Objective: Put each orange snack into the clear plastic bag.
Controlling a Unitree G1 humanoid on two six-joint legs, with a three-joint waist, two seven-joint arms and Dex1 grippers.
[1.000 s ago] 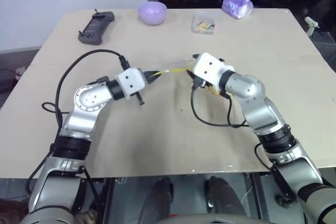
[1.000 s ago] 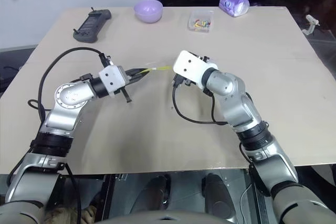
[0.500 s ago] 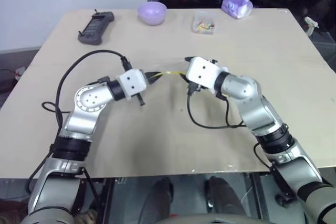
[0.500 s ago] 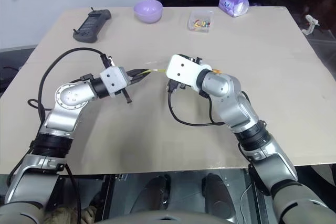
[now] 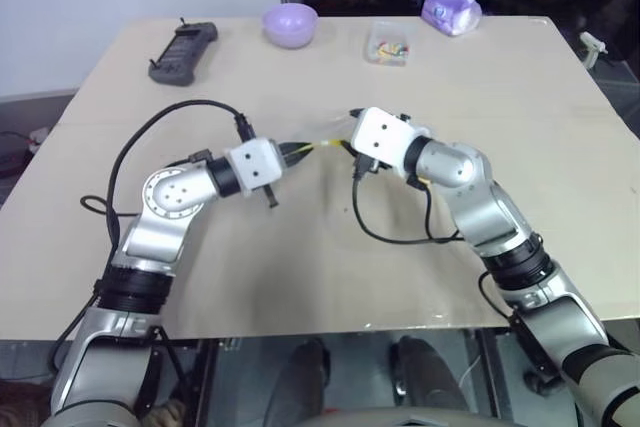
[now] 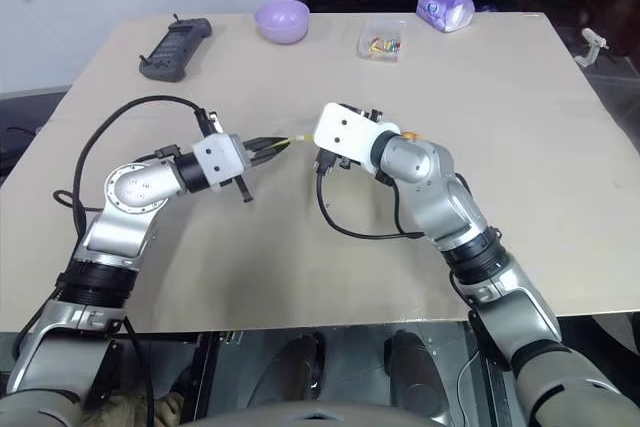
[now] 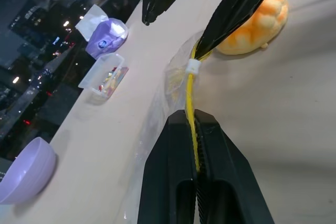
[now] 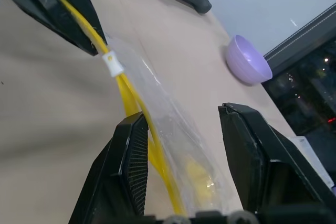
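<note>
The clear plastic bag (image 7: 169,80) hangs stretched between my two grippers above the middle of the table. My left gripper (image 7: 192,117) is shut on the bag's yellow strip (image 5: 318,144). My right gripper (image 8: 182,114) faces it, close by and open. The bag and its yellow strip run between the right gripper's two fingers (image 8: 132,156), and a white slider (image 8: 112,62) sits on the strip between the grippers. One orange snack (image 7: 256,22), a domed bun with a grid top, lies on the table beyond the right gripper's fingers. Only a sliver of it (image 6: 410,134) peeks out behind the right wrist.
Along the far edge of the table stand a lilac bowl (image 5: 290,23), a small clear box of coloured bits (image 5: 389,44) and a purple tissue pack (image 5: 452,8). A black remote (image 5: 183,52) lies at the far left. Black cables loop beside both arms.
My right gripper has edged a little left along the yellow strip toward the left gripper, so less strip shows between them. The left gripper keeps its hold.
</note>
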